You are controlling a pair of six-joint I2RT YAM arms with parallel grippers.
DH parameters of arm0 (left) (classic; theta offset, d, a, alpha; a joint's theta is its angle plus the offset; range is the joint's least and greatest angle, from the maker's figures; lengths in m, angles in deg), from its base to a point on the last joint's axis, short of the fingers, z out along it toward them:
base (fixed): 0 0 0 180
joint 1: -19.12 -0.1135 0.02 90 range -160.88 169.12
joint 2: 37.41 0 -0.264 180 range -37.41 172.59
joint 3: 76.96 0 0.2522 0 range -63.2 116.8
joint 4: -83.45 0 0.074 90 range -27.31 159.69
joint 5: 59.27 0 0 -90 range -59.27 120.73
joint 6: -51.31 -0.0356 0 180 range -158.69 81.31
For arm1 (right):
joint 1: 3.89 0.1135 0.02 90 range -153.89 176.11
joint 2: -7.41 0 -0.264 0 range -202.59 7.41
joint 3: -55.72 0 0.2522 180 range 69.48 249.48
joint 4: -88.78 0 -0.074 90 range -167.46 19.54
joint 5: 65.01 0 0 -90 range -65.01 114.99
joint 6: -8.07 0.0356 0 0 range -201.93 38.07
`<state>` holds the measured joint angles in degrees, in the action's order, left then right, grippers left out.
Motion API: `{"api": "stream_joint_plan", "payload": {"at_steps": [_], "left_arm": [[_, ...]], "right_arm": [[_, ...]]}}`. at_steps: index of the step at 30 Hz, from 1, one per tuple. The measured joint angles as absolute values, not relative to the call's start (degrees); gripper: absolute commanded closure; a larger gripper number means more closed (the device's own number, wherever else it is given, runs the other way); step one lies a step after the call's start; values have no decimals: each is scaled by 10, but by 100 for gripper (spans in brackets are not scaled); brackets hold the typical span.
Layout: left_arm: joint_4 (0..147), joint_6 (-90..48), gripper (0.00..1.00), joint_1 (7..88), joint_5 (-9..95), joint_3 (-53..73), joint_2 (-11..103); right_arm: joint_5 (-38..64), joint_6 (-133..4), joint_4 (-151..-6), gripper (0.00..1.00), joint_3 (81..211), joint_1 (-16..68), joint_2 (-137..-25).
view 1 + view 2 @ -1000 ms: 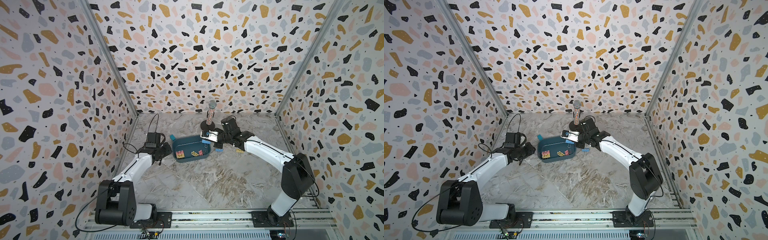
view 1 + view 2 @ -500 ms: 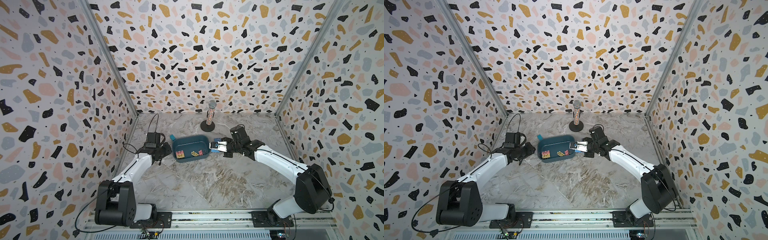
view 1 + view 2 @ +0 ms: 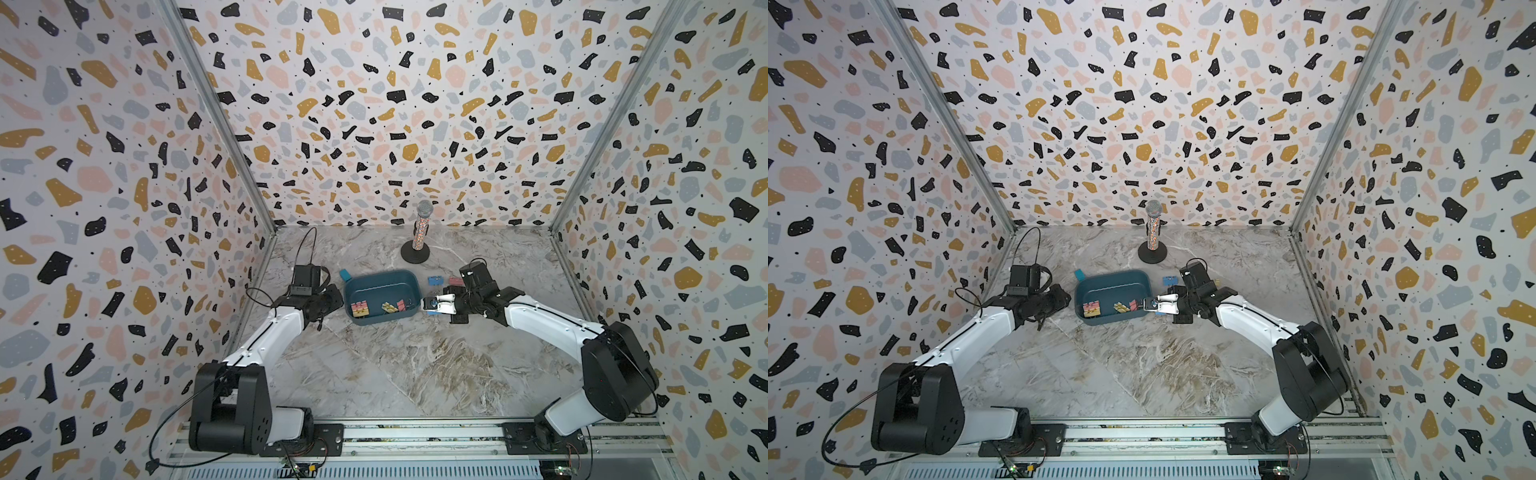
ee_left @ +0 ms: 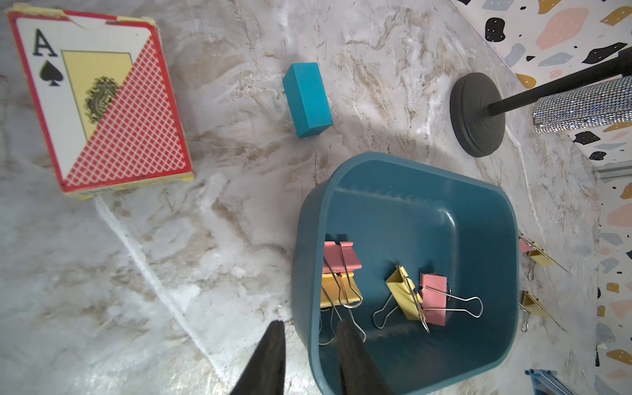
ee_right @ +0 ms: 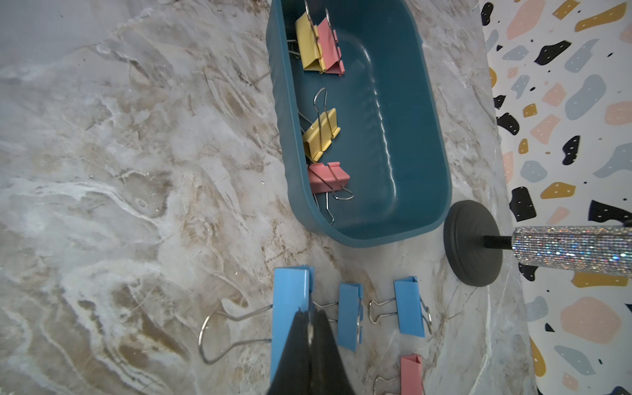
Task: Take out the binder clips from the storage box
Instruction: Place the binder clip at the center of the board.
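Roughly halfway: one pastel-blue metal binder clip [image 5: 290, 297] is out, pinched in the closed right gripper [image 5: 309, 316] above the marbled grey tabletop [image 5: 136, 205], just outside the dark teal plastic storage box [image 4: 444, 212].

Four pastel binder clips lie inside: a pink one [image 4: 342, 254] touching an orange-yellow one [image 4: 338, 290] at the end where the left gripper [image 4: 310, 325] stands narrow, its fingers [image 4: 345, 345] hovering by the box wall without clamping it, and a yellow [image 4: 402, 294] and a pink [image 4: 433, 297] touching mid-floor, thin silver wire handles crossing. That overlap looks like the main hazard: lifting one could drag its neighbour, and a pinch on wire alone might let the body swing and drop. Releasing the held clip here could land it on the two blue ones [image 5: 349, 314] just beside. A left-arm knock could tip the box.
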<state>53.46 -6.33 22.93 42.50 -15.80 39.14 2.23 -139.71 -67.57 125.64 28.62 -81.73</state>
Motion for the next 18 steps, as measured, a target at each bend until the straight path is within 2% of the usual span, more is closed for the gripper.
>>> {"api": "stream_joint_plan", "payload": {"at_steps": [18], "left_arm": [[535,-63,70,229,427,-158,381]], "right_arm": [[5,-1420,-746,100,1218,268,-866]]}}
